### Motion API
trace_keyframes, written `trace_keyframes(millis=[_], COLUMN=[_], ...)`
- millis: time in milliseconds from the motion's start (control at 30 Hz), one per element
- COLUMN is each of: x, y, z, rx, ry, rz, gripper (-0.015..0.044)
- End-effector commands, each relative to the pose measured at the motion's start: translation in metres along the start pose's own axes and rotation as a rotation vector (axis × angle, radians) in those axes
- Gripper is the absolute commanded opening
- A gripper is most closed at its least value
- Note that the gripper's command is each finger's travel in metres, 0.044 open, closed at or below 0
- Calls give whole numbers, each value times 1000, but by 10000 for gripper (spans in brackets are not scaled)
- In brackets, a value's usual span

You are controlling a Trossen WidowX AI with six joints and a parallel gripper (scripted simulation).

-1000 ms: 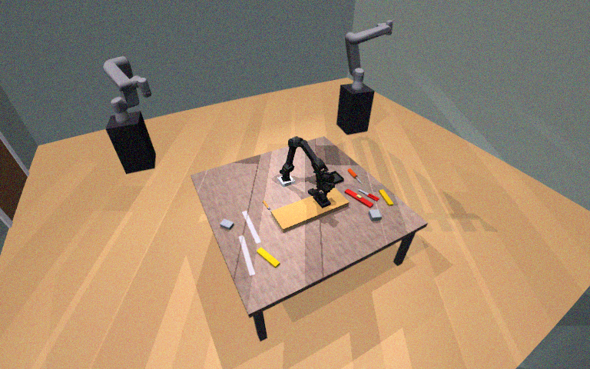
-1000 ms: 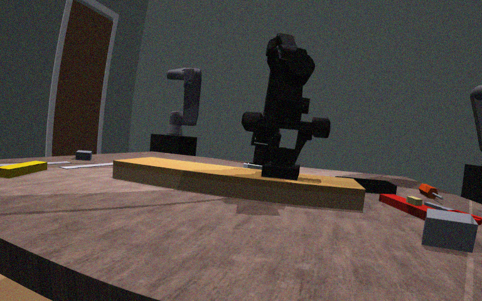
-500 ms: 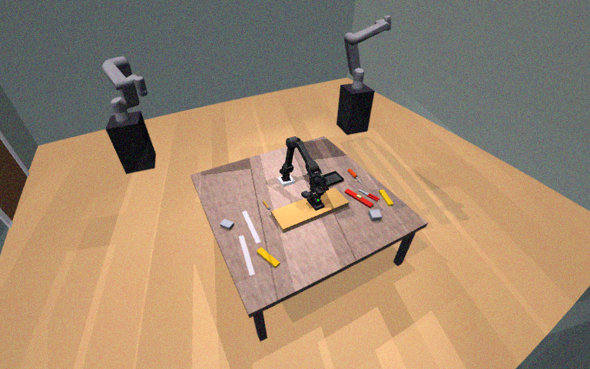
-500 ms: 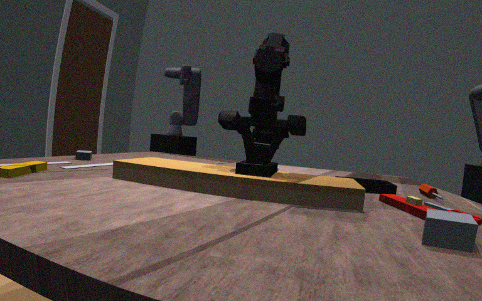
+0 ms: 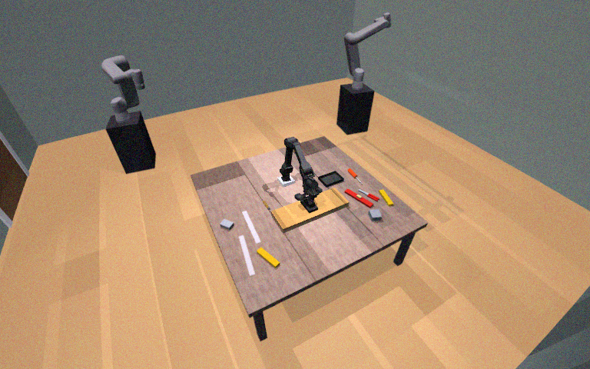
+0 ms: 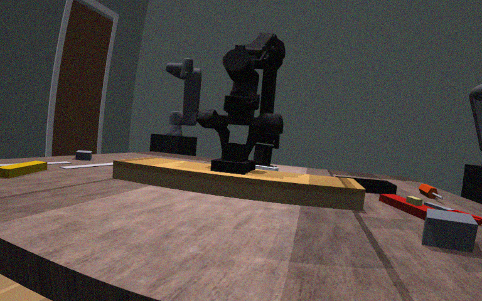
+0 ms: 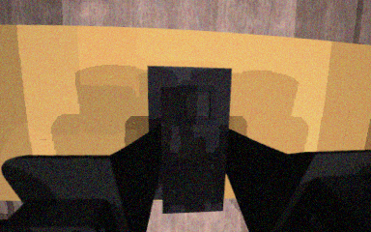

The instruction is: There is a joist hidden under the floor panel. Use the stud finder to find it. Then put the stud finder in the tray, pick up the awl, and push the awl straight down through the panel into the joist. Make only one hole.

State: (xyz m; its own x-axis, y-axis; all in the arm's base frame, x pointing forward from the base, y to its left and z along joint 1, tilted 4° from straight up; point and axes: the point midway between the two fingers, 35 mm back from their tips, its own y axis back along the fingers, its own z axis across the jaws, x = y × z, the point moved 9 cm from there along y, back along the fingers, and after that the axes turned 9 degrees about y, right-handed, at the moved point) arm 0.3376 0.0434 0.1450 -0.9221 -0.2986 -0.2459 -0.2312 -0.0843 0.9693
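Note:
My gripper (image 5: 309, 203) (image 6: 233, 156) (image 7: 190, 193) is shut on the stud finder (image 5: 310, 207) (image 6: 232, 165) (image 7: 190, 121), a flat black block. It rests flat on the yellow floor panel (image 5: 289, 217) (image 6: 284, 191) (image 7: 97, 58), at about the panel's middle in the top view. The black tray (image 5: 330, 173) (image 6: 376, 185) lies on the table just beyond the panel's right end. The awl (image 5: 353, 174) (image 6: 428, 190), with an orange handle and a metal tip, lies on the table right of the tray. The joist is hidden.
A red level (image 5: 358, 197) (image 6: 401, 205), a red-handled tool (image 5: 369, 194), a yellow block (image 5: 386, 197) and a grey block (image 5: 375, 213) (image 6: 449, 229) lie right of the panel. White strips (image 5: 250, 226), a yellow bar (image 5: 267, 256) (image 6: 21, 168) and a grey block (image 5: 227, 224) lie left.

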Motion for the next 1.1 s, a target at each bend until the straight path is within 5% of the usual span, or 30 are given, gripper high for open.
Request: trace_keyframes(millis=[0,1067], x=[2,20], y=[0,1], z=[-14,-122], rx=[6,15], ry=[-2,0], rz=[1,2], gripper=[0,0])
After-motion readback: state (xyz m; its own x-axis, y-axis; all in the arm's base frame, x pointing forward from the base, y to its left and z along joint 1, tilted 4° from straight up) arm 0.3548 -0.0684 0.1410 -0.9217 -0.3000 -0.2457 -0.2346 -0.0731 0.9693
